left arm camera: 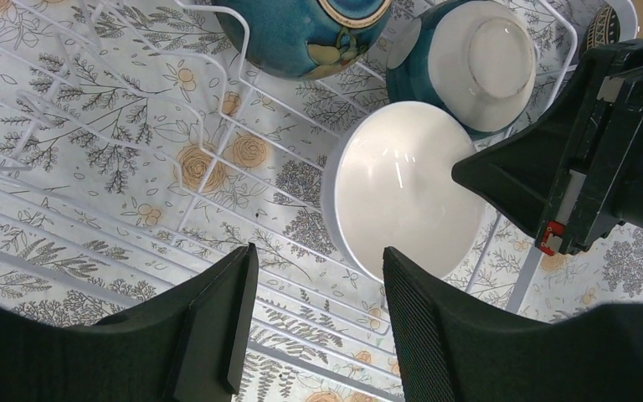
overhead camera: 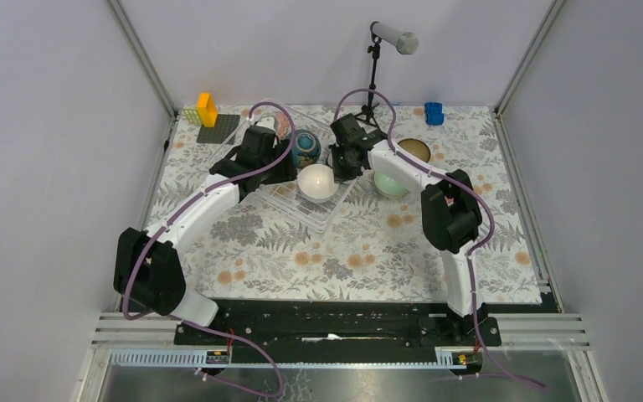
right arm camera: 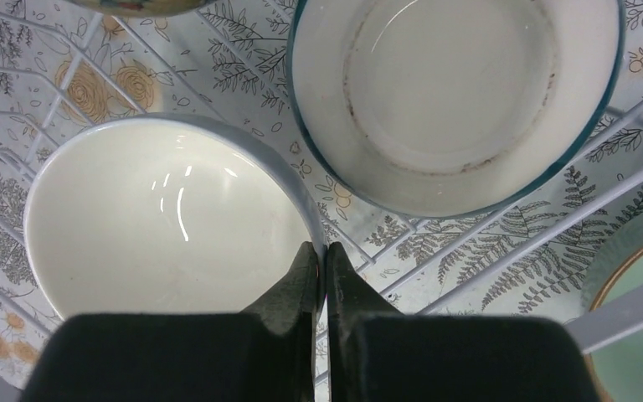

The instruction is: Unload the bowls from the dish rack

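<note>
The white wire dish rack (overhead camera: 328,214) sits mid-table. A white bowl (overhead camera: 316,182) stands in it, and my right gripper (right arm camera: 320,251) is shut on its rim (right arm camera: 306,201), one finger inside and one outside. Just beyond the white bowl in the right wrist view is a dark teal bowl (right arm camera: 452,100) with a white inside. A blue patterned bowl (left arm camera: 301,29) lies further back in the rack. My left gripper (left arm camera: 318,255) hangs open over the rack's ribs (left arm camera: 134,218), left of the white bowl (left arm camera: 402,188), holding nothing. The right gripper's black body (left arm camera: 586,167) shows at its right.
A pale green bowl (overhead camera: 389,186) and a brown bowl (overhead camera: 414,151) sit on the floral cloth right of the rack. A black gridded mat (overhead camera: 218,128) with a yellow block (overhead camera: 207,109), a blue block (overhead camera: 434,113) and a microphone stand (overhead camera: 375,75) line the back.
</note>
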You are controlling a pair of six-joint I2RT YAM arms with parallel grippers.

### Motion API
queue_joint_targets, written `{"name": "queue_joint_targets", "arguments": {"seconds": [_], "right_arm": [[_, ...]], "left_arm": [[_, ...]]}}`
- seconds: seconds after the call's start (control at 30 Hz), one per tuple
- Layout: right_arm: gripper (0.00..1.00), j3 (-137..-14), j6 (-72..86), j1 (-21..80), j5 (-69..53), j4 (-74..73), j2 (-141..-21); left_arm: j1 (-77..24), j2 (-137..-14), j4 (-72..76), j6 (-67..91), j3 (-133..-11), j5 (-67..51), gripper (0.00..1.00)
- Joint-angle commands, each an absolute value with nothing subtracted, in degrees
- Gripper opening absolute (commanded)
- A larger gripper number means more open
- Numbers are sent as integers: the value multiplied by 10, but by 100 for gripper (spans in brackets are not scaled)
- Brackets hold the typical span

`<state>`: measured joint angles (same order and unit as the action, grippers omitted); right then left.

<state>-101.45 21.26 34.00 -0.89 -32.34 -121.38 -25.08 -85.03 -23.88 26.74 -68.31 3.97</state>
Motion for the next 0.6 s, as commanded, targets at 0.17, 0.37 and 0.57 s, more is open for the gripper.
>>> {"name": "queue_joint_targets", "arguments": {"seconds": [0.17, 0.37, 0.57], "right_arm": [[0, -1087, 211, 346, -3, -360, -1129], [0, -1053, 212, 346, 61, -361, -1033], [0, -922, 247, 346, 213, -362, -905]], "left_arm": [[-250, -798, -222, 265, -677, 61, 61], [-250, -765, -209, 274, -662, 59, 61], [-250, -716, -183, 283, -625, 69, 62]]}}
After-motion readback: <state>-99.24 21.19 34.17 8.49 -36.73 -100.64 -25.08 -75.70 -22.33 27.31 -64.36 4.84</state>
